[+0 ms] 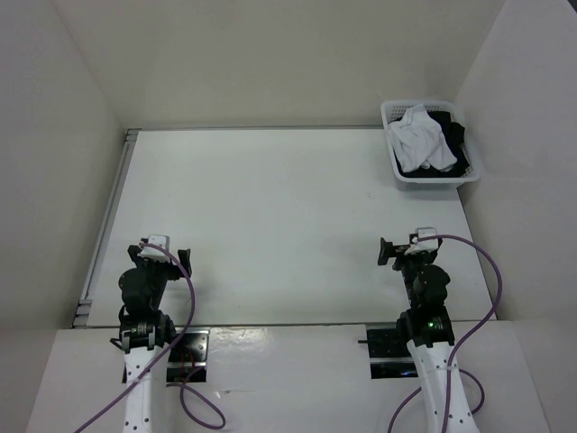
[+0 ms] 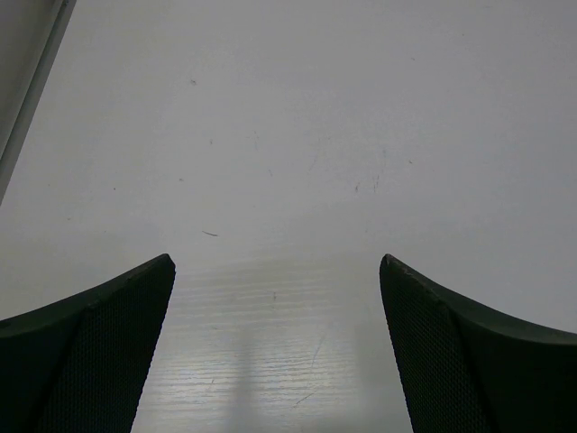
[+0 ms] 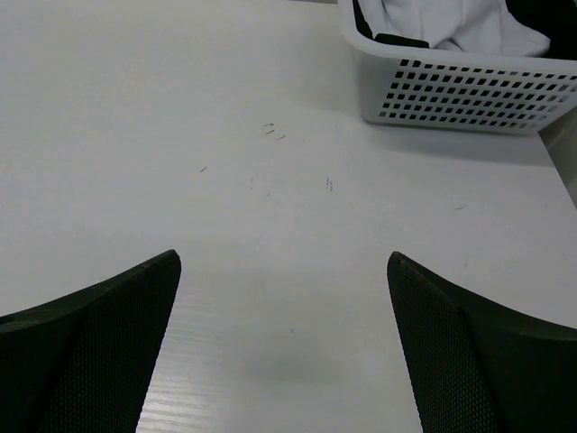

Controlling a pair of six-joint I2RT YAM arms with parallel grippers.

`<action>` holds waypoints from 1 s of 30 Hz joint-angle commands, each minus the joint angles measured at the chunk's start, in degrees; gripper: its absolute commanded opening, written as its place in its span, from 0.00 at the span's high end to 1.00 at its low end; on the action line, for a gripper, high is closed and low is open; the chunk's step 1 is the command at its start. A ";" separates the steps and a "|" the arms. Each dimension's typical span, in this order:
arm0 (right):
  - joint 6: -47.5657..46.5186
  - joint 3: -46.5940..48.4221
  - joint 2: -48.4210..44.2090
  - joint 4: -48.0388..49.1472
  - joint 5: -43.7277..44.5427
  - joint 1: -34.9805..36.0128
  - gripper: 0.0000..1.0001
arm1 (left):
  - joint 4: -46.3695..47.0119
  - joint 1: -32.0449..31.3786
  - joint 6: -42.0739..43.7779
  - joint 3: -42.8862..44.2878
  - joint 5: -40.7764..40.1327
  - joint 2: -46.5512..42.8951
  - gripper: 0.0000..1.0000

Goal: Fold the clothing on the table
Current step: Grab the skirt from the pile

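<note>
in the far right corner: a white slotted basket [image 1: 433, 183] sat on the table [image 1: 270, 216], close to the right wall [image 1: 532, 135] and near the back wall [image 1: 270, 54].
clothing: the clothing [image 1: 420, 140] was thin, white, plain and crumpled into a wrinkly heap. It lay inside the basket, on top of a black garment [image 1: 457, 135], not on the tabletop.
left gripper: the left gripper [image 1: 160, 257] was near the table's near edge with its jaws spread wide and nothing between them.
right gripper: the right gripper [image 1: 397, 253] was also at the near edge, jaws spread wide and holding nothing, well apart from the basket.
top view only: it showed both arms, all three walls and the whole basket.
right wrist only: it showed the basket's slotted side [image 3: 469, 90] up close, with white folds of the clothing [image 3: 460, 23] over the rim and faint scuffs on the table [image 3: 180, 108].
left wrist only: it showed tabletop [image 2: 315, 108] and a metal rail [image 2: 32, 81] at upper left, with no basket in frame.
edges: the rail [image 1: 108, 216] ran along the table's left side, and walls closed the left, back and right.
room: a wide stretch of tabletop lay between the grippers and the basket.
</note>
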 commanded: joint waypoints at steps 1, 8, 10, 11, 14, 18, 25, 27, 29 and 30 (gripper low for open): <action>0.43 -2.33 -4.38 1.83 0.24 -0.32 0.01 | 2.87 0.00 -0.07 -2.28 0.86 -7.28 0.00; 0.43 -2.33 -4.38 1.83 0.24 -0.32 0.01 | 2.87 0.00 -0.07 -2.28 0.86 -7.28 0.00; 0.43 -2.33 -4.38 2.70 -0.89 -0.32 0.01 | 2.87 0.00 -0.07 -2.28 0.86 -7.28 0.00; -2.10 -0.41 -4.38 2.71 -1.95 -0.32 0.01 | 2.87 0.00 -0.07 -2.28 0.86 -7.28 0.00; -5.99 5.74 -4.38 3.40 -7.32 -0.32 0.01 | 2.87 0.00 -0.07 -2.28 0.86 -7.28 0.00; -8.36 11.99 -4.38 12.51 -3.29 -0.32 0.01 | 2.87 0.00 -0.07 -2.28 0.86 -7.28 0.00; -10.04 29.17 2.09 13.46 3.55 -1.37 0.01 | 2.87 0.00 -0.07 -2.28 0.86 -7.28 0.00; -7.93 35.35 14.03 6.87 9.71 -1.38 0.01 | 2.87 0.00 -0.07 -2.28 0.86 -7.28 0.00; -6.17 42.21 22.12 -1.49 10.52 -1.91 0.01 | 2.87 0.00 -0.07 -2.28 0.86 -7.28 0.00; -5.03 43.80 23.29 -3.51 10.52 -2.69 0.01 | 2.87 0.00 -0.07 -2.28 0.86 -7.28 0.00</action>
